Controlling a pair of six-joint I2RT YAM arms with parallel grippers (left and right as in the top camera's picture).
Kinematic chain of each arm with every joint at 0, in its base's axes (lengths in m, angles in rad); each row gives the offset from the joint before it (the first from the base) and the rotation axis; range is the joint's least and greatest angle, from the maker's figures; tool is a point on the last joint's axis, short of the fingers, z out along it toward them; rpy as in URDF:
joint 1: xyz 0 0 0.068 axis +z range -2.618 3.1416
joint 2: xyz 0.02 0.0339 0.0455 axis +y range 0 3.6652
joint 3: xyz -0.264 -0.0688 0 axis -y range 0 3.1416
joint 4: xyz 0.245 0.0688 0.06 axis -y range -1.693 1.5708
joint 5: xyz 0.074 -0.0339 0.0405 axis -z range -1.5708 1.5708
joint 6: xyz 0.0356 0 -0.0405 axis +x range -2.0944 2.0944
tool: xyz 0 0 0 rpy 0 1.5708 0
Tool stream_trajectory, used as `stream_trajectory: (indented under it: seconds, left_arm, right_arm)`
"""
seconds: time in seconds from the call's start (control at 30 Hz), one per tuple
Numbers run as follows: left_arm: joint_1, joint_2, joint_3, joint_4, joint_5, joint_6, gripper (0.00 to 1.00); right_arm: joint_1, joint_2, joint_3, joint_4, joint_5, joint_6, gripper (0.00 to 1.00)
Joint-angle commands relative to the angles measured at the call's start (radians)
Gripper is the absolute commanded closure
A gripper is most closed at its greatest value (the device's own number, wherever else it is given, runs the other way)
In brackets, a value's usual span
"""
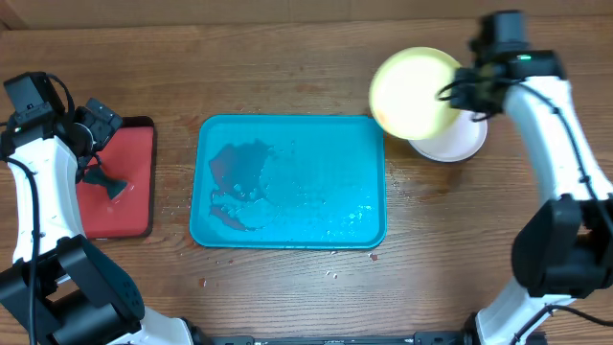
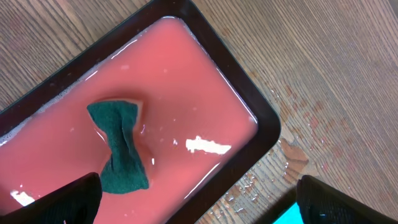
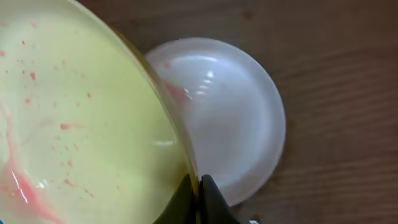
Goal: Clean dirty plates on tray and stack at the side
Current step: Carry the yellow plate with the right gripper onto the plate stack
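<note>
Your right gripper [image 3: 199, 198] is pressed together on the rim of the yellow-green plate [image 1: 414, 93], pinching its edge between the two dark fingertips. The plate is off the tray [image 1: 287, 119] and hangs tilted over the bench [image 1: 287, 57], beyond the tray's far right corner. Your right wrist view shows its pale face speckled with red dots, with a pink smear towards the lower left.

Just beside and partly under it, the white plate [image 3: 230, 118] lies on the bench to the right of the tray. It has a small red streak near the edge that the yellow-green plate covers. You cannot tell from these views whether the two plates touch.

The teal tray sits in the middle of the bench with no plate on it. Its floor is wet, with a darker blue-grey patch in the left half.

Your left gripper [image 2: 196, 186] is spread wide and holds nothing. It hangs over the red tray [image 2: 249, 106] at the left of the bench, its fingers [image 2: 74, 199] showing at the bottom corners of your left wrist view. The red tray holds a shallow pinkish film of liquid. The dark green bow-shaped sponge [image 2: 118, 146] lies in it, apart from the fingers. Reddish droplets [image 2: 298, 118] dot the wood between the red tray and the teal one.
</note>
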Motion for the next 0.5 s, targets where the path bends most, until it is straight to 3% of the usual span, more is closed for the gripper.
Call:
stream_trajectory:
  seconds: [0.0, 0.27, 0.3, 0.33, 0.4, 0.43, 0.47]
  left_arm:
    - [-0.006, -0.006, 0.011, 0.001, 0.006, 0.012, 0.00]
    - [-0.007, -0.006, 0.011, 0.001, 0.006, 0.012, 0.00]
    - [-0.007, -0.006, 0.011, 0.001, 0.006, 0.012, 0.00]
    - [-0.007, -0.006, 0.011, 0.001, 0.006, 0.012, 0.00]
    - [-0.006, -0.006, 0.011, 0.001, 0.006, 0.012, 0.00]
    - [-0.006, -0.006, 0.011, 0.001, 0.006, 0.012, 0.00]
    - [-0.006, -0.006, 0.011, 0.001, 0.006, 0.012, 0.00]
  right_arm:
    - [-0.092, 0.033, -0.023, -0.007, -0.138, 0.026, 0.96]
    - [-0.203, 0.064, -0.159, 0.147, -0.137, 0.027, 0.96]
    - [-0.204, 0.064, -0.172, 0.166, -0.138, 0.027, 0.90]
    - [-0.204, 0.064, -0.181, 0.178, -0.138, 0.027, 0.74]
    - [-0.202, 0.064, -0.188, 0.161, -0.138, 0.037, 0.19]
    - [-0.201, 0.064, -0.188, 0.144, -0.144, 0.051, 0.05]
    - [-0.201, 0.064, -0.188, 0.134, -0.162, 0.052, 0.00]
